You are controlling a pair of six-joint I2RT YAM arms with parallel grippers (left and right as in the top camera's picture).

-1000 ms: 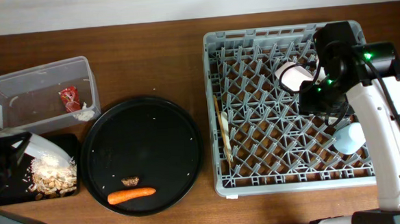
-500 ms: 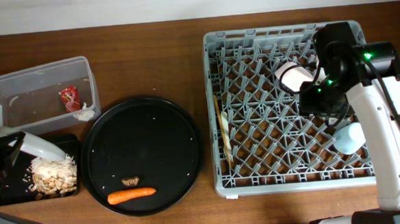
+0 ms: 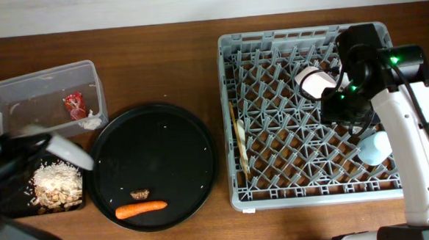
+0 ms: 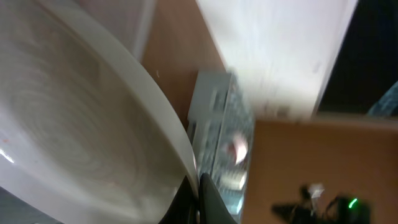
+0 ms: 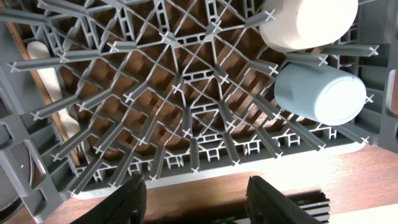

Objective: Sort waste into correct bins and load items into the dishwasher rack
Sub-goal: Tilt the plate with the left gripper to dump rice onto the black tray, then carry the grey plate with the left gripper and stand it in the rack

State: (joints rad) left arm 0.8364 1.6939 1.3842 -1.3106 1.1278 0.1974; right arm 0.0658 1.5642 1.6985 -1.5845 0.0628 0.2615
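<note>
While the carrot point(image 3: 140, 209) and the small brown morsel point(image 3: 139, 194) still lie low on the round black tray point(image 3: 153, 138) near the bottom edge of the overhead view, the sorting is not finished. To their left, the beige food scraps point(image 3: 56, 185) are heaped on the flat black tray point(image 3: 13, 210). Just above that heap the left gripper point(image 4: 196, 203) is pinched tight on the rim of the pale grey plate point(image 3: 63, 150), which is tilted steeply and blurred. The plate looks scraped but is not yet racked. Higher at the upper left, the red wrapper point(image 3: 75, 105) and the crumpled white scrap point(image 3: 91, 122) already sit in the clear tub point(image 3: 44, 72).

On the right, the dishwasher rack point(image 3: 277, 199) holds the light blue cup point(image 3: 374, 147) near its lower right. The white spoon point(image 3: 243, 149) and the chopsticks point(image 3: 234, 130) lie along its left wall, and one white cup point(image 3: 312, 82) sits toward the top. A second white cup does not show clearly. The right gripper point(image 5: 202, 205) hovers over the rack with its fingers spread and nothing between them.

Most of the rack's middle pegs stand free, which should leave room for the plate. The path from the lower left crosses the round tray and the rack's raised left wall, where the cutlery lies, so the plate must clear that edge.
</note>
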